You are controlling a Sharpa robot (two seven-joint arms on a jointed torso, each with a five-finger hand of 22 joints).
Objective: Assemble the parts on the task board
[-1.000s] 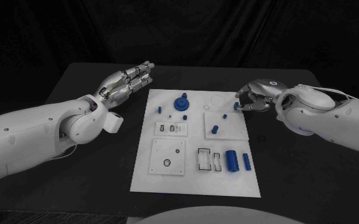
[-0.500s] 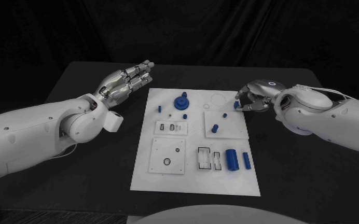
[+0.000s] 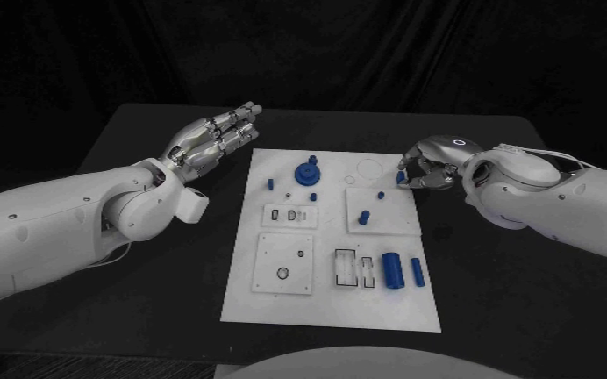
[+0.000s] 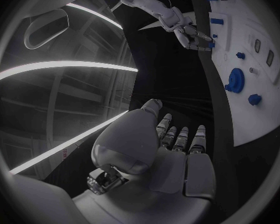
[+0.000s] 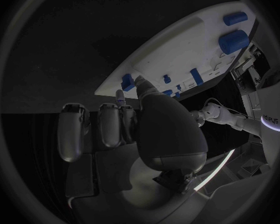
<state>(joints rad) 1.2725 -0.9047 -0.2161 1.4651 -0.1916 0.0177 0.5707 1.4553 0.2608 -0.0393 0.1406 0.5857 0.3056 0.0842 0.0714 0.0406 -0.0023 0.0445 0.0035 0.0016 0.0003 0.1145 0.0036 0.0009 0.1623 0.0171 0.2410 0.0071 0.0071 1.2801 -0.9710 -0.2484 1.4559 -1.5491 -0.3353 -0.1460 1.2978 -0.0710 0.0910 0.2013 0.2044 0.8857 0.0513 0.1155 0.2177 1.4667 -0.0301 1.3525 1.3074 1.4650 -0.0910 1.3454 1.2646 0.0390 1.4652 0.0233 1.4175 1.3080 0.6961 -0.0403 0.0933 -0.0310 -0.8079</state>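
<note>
- On the black table (image 3: 152, 133), at its middle, the board (image 3: 329, 300) is laid flat, with small blue parts spread over it.
- Right hand (image 3: 424, 171): placed at the board's right edge, toward the far corner. Its fingers are curled round a small blue peg (image 3: 401, 177), which still stands on the board's edge, not yet pinched. In the right wrist view the peg (image 5: 120, 97) is seen between thumb and finger.
- Left hand (image 3: 215, 138): held off the board's far-left corner, well apart from the parts. Its fingers are stretched out straight, side by side, and nothing is held.
- Gear (image 3: 306, 173): a round blue part seated near the board's far edge, left of centre.
- Cylinders (image 3: 392, 268): two blue pieces lying side by side near the board's right edge, toward its near end.
- Handling, as judged: the peg is taken to be light, rigid and smooth, so likely to slip or tilt in a loose pinch. A hold on its sides near the upper end is advised, leaving the lower end free for its hole.
</note>
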